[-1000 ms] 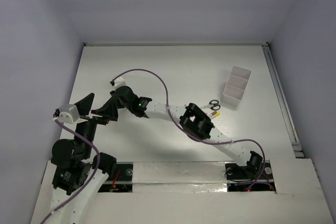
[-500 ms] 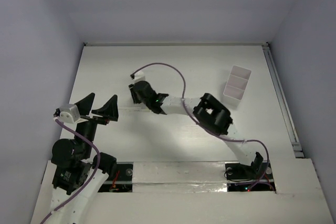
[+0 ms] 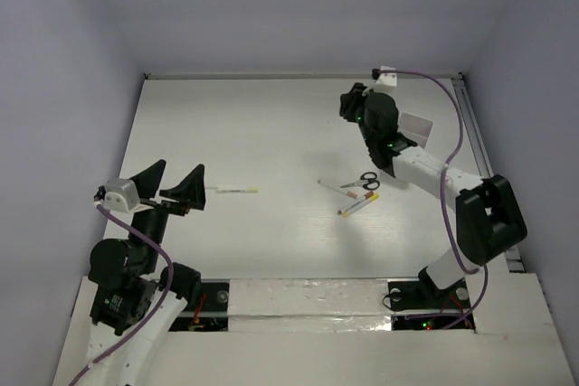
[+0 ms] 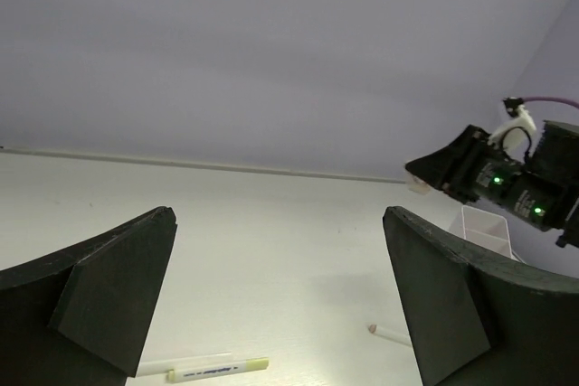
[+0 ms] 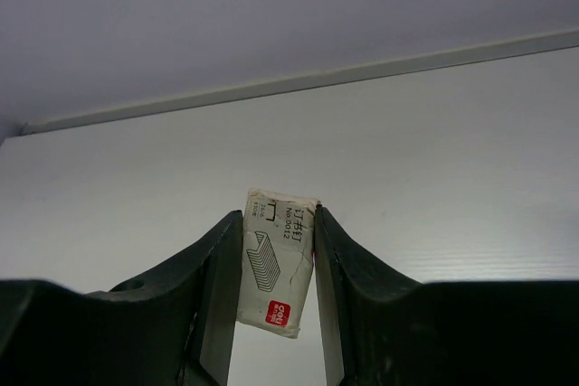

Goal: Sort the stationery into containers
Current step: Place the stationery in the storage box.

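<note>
The left tool [image 3: 178, 171] hangs released at the near left of the desk [image 3: 271, 124], jaws spread wide with nothing between them. Just ahead of it lies a pale stick [image 3: 237, 190] with a yellow tip, flat on the desk and apart from both fingers; the left wrist view shows it low between the two jaws. Further right, near the middle, sits a loose cluster – a thin white pen [image 3: 330, 186], a pen with a yellow end [image 3: 360, 203] and the black-handled scissors [image 3: 369, 179] – well apart from either tool. Beyond them, toward the far right corner, the right tool [image 5: 276, 223] is raised above the desk and clenched on a small staple box [image 5: 276, 268]: the paper box stands upright between the two fingers, pinched at its sides, its lower end hanging below the grip. The white compartmented box stands just to the right of that tool, partly hidden behind the arm in the top view.
</note>
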### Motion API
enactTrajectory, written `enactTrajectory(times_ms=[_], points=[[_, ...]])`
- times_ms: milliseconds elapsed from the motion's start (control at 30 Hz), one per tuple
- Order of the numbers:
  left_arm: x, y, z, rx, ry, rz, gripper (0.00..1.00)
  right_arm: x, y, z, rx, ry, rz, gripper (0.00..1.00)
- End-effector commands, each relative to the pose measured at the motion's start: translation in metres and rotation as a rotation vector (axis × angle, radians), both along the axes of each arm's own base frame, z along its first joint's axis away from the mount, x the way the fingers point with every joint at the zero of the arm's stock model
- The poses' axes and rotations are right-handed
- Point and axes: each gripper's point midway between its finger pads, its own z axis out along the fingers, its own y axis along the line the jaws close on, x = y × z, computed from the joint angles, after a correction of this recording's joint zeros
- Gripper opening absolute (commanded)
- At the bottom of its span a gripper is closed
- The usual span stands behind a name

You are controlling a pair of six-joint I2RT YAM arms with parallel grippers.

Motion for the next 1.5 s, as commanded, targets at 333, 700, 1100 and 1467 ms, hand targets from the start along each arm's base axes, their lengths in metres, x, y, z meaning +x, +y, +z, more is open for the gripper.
enactTrajectory(times_ms=[333,700,1100,1467], points=[[0.009,-0.014,0.009,0.023,0.001,-0.047,0.99,-0.006,-0.185,-0.018,-0.08,0.074,-0.443,0.27],[0.018,-0.019,0.002,0.04,0.032,-0.06,0.99,-0.008,-0.224,-0.036,-0.099,0.115,-0.563,0.28],[0.02,-0.02,0.0,0.046,0.04,-0.057,0.99,-0.011,-0.236,-0.058,-0.113,0.154,-0.62,0.33],[0.019,-0.02,0.002,0.045,0.034,-0.062,0.99,-0.014,-0.235,-0.05,-0.109,0.143,-0.612,0.61]])
